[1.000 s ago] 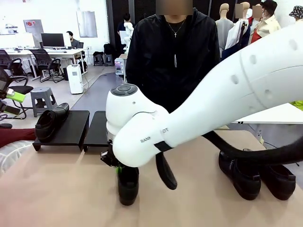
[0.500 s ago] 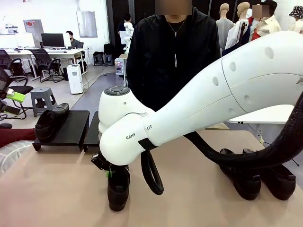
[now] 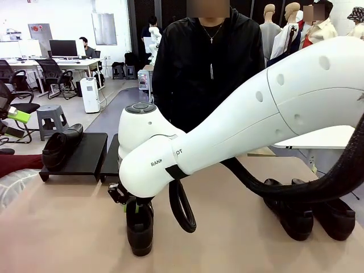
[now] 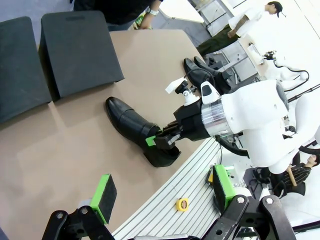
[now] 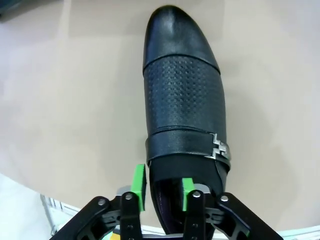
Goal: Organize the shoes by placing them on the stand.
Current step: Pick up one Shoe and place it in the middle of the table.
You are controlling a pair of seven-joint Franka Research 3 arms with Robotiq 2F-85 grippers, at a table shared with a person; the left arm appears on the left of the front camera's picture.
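Shoes are spread about: one shoe stands flat on the counter near our edge, toe pointing toward the stand. We see the right gripper astride its collar, fingers narrowly parted, one pad outside, the other inside the opening, lining visible between them. Another shoe sits on the stand's left platform; a pair rests on the counter at right. The left gripper hovers above, fingers wide, holding nothing.
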